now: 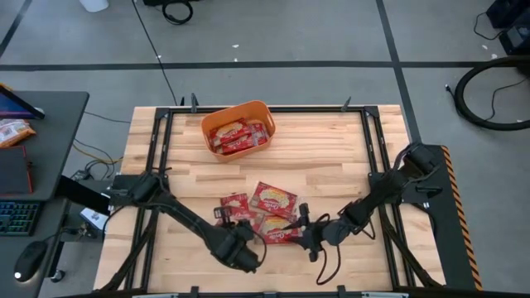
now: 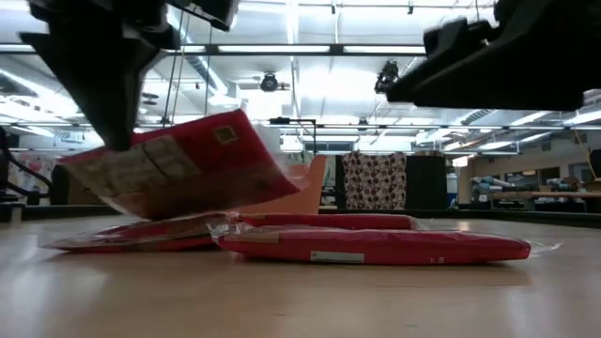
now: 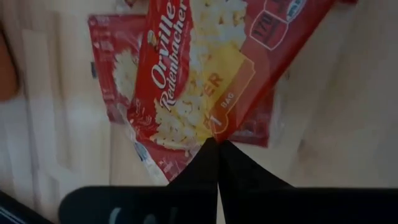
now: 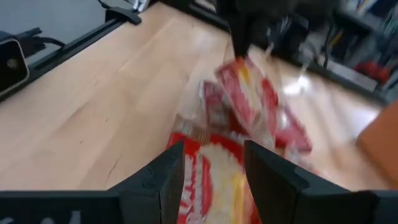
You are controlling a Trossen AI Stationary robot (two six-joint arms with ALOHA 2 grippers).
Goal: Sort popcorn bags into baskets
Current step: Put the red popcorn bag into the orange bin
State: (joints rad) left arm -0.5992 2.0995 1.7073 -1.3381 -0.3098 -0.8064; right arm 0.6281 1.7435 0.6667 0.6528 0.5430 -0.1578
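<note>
My left gripper (image 1: 246, 238) sits at the near edge of the wooden table (image 1: 331, 174), its jaws closed on the corner of one popcorn bag (image 3: 199, 68); the low view shows that held bag (image 2: 174, 164) tilted and lifted off the tabletop above the packets lying flat. My right gripper (image 1: 308, 234) hovers just beside the loose cluster, its two fingers (image 4: 165, 174) spread apart over a flat bag (image 4: 211, 174) and gripping nothing. The remaining loose bags (image 1: 273, 200) lie in a small overlapping group near the table's front centre, between my two grippers. The orange basket (image 1: 217, 121) stands at the far side of the table, well apart from that group, with several red bags (image 1: 240, 136) already inside it.
</note>
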